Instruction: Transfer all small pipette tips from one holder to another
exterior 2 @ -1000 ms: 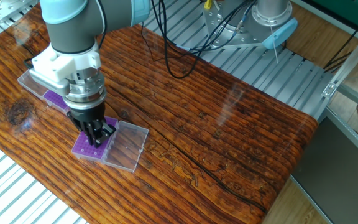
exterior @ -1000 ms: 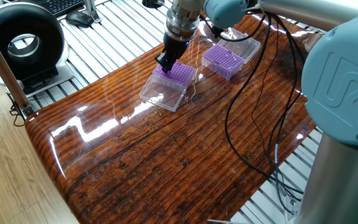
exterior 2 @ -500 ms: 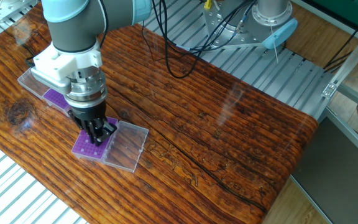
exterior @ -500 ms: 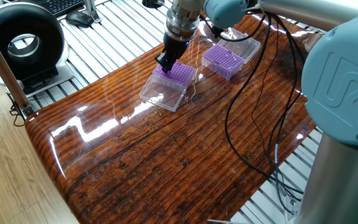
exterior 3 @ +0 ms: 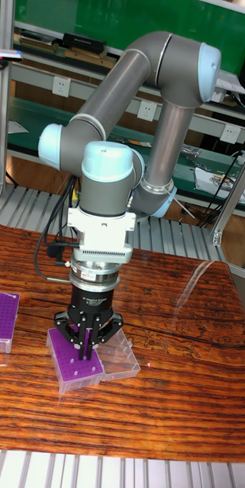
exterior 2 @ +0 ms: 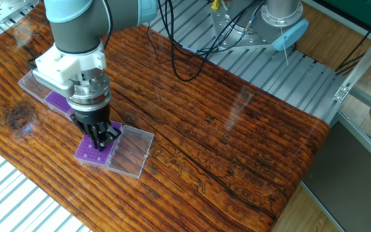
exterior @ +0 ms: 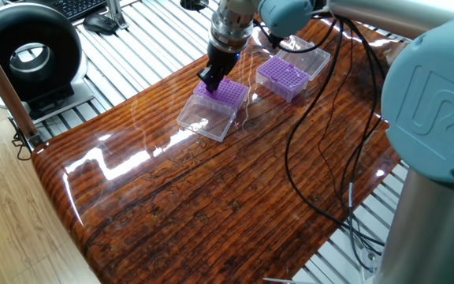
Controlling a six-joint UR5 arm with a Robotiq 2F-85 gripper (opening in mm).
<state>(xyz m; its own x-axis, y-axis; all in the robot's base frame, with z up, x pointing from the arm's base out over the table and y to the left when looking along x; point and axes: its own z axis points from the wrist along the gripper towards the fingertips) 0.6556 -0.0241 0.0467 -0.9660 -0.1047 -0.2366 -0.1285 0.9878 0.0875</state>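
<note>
Two purple holders sit on the wooden table, each with a clear lid folded open beside it. My gripper [exterior: 211,82] [exterior 2: 102,143] [exterior 3: 86,352] points straight down onto the near holder [exterior: 225,95] [exterior 2: 90,153] [exterior 3: 76,367], its fingertips touching or just above the top. The fingers look pressed together, and I see nothing between them. The other holder [exterior: 284,77] [exterior 2: 58,101] [exterior 3: 0,314] stands apart, partly hidden by the arm in the other fixed view. The holders' holes show as a fine dotted grid; a few single small clear pipette tips can be made out.
The clear lid [exterior: 206,121] [exterior 2: 131,154] [exterior 3: 122,357] lies flat beside the near holder; the second lid [exterior: 310,58] [exterior 2: 32,84] lies by the other holder. Black cables [exterior: 321,134] hang over the table. Slatted metal surrounds the table edges.
</note>
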